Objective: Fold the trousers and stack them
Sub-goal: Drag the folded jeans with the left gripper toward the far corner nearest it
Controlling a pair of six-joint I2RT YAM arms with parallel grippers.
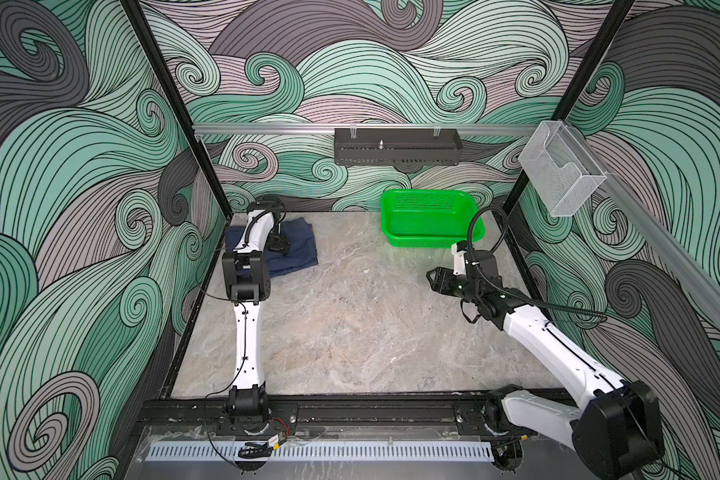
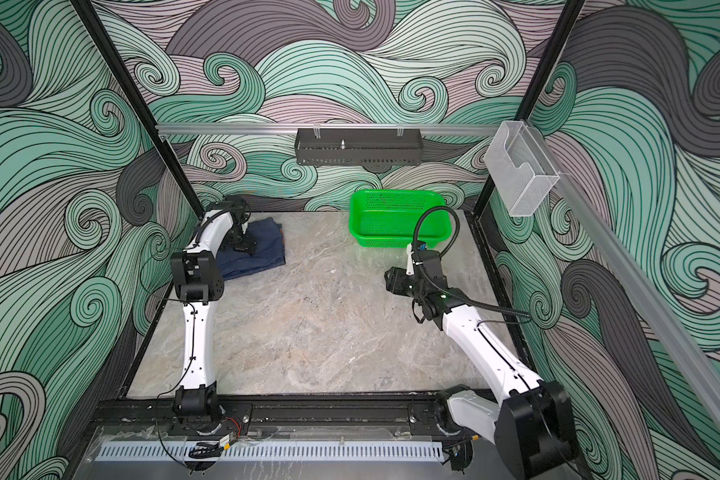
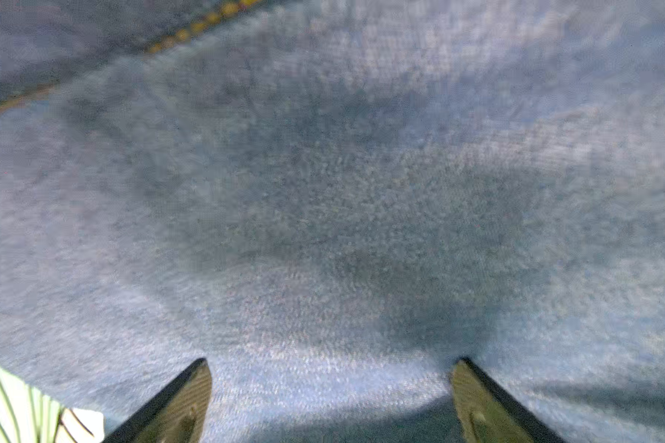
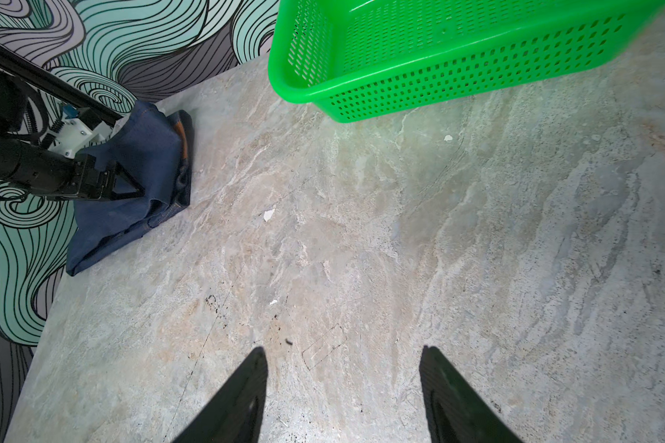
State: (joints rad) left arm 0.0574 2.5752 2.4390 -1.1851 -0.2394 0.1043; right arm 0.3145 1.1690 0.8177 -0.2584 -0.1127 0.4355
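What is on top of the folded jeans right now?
Only the left claw, open, its tips down at the jeans; whether it presses them is unclear. The left arm covers the cloth's wall-side part in both top views.

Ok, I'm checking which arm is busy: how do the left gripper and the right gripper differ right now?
The left gripper sits low over the folded trousers in the far left corner, while the right gripper hangs over bare table, in front of the green basket. The left gripper's jaws stand wider apart than the right gripper's. Shared: both are open and hold nothing.
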